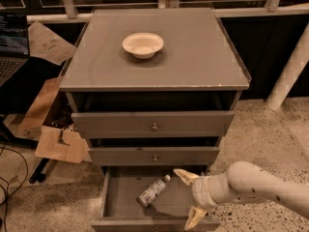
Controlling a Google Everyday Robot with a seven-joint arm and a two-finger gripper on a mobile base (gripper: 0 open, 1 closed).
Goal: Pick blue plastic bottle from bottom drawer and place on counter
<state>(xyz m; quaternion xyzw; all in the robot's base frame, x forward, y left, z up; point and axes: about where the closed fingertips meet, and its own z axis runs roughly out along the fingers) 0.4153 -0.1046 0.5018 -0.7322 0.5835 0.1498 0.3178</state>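
One counter (193, 57) tops three drawers: two upper drawers (116, 123), one knob (154, 127) each, and the open bottom drawer (123, 204). One gripper (190, 198), fingers spread wide and empty, hangs at its right end. One white bowl (143, 44) sits on the counter. One blue plastic bottle (152, 191) lies on the drawer floor, just left of the gripper; label unreadable.

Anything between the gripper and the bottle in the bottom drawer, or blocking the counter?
Nothing visible. The gripper, fingers spread, hangs over the right side of the open bottom drawer. The blue plastic bottle lies beside it toward the drawer's middle, only bare floor between. On the counter, a white bowl sits back-centre.
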